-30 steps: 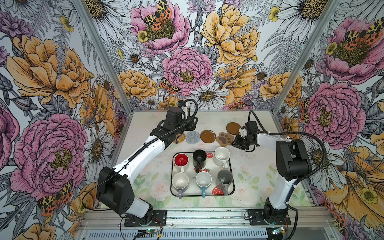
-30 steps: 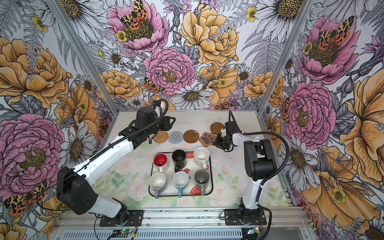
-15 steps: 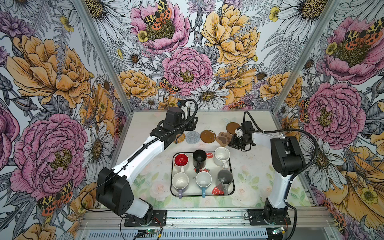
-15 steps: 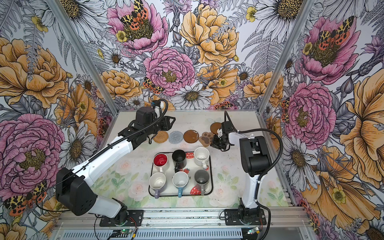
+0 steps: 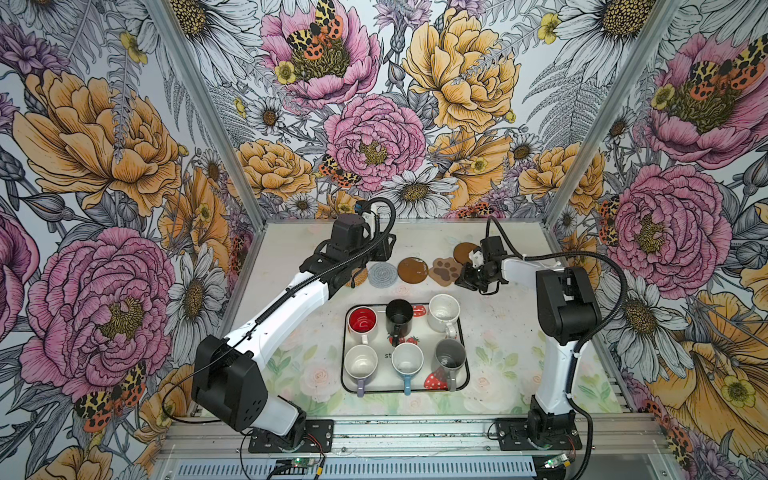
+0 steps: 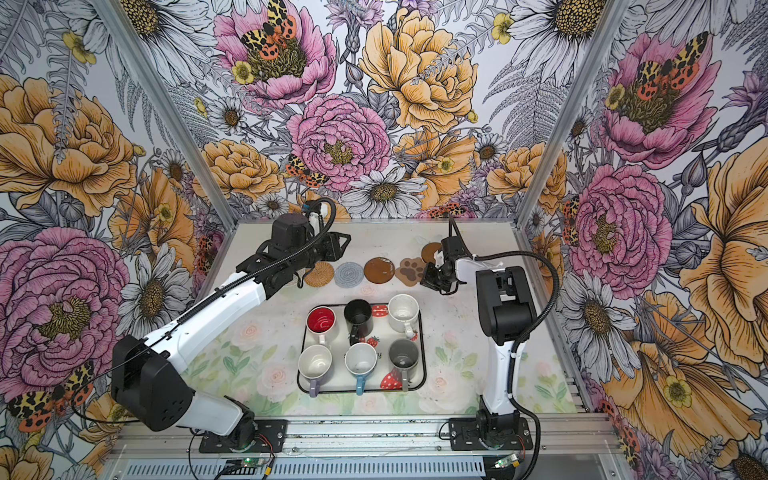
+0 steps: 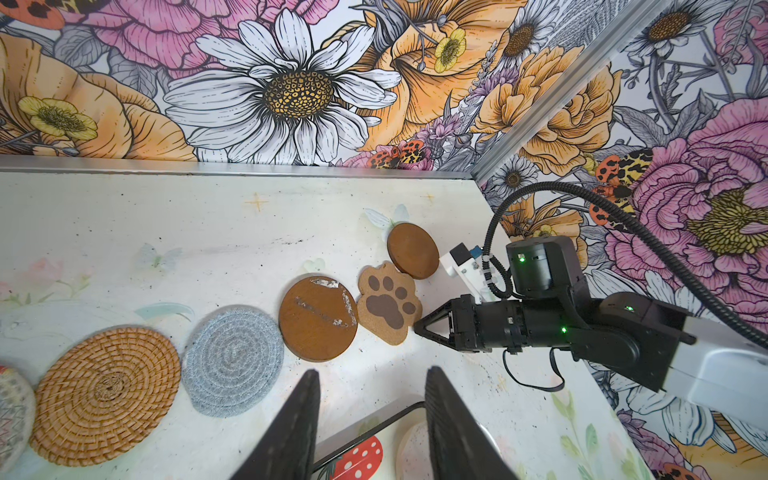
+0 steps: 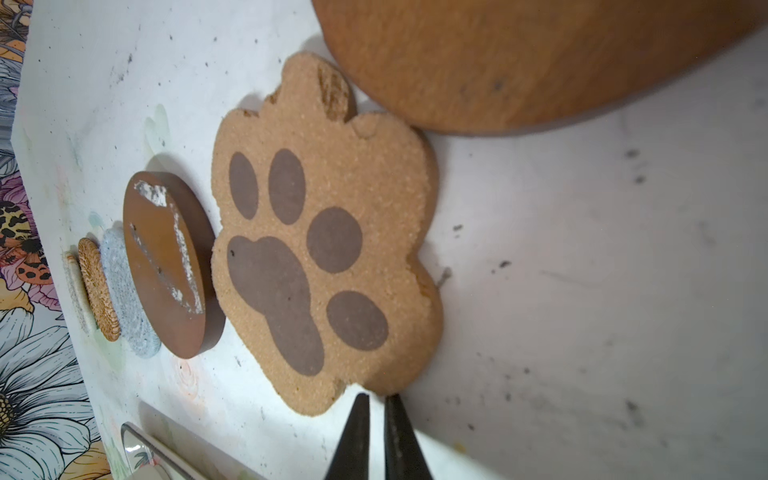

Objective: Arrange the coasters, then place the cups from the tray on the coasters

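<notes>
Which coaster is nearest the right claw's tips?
The tan paw-shaped coaster with the brown paw print: the right claw points at its edge. The round coasters lie farther off.

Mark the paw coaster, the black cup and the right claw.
paw coaster (image 8: 316, 257), right wrist view, middle of face.
black cup (image 5: 399, 316), in a top view, its inside.
right claw (image 7: 417, 326), left wrist view, fingertips.

Woven tan rattan round coaster (image 7: 106, 395) at lower left, grey spiral rope coaster (image 7: 235, 361), glossy brown disc coaster (image 7: 318, 318) with white scuffs, tan paw-shaped coaster (image 7: 388, 307) with brown paw print, cream tray (image 5: 384, 384) with black rim and red strawberries, pink-and-orange floral wall (image 5: 353, 137)
</notes>
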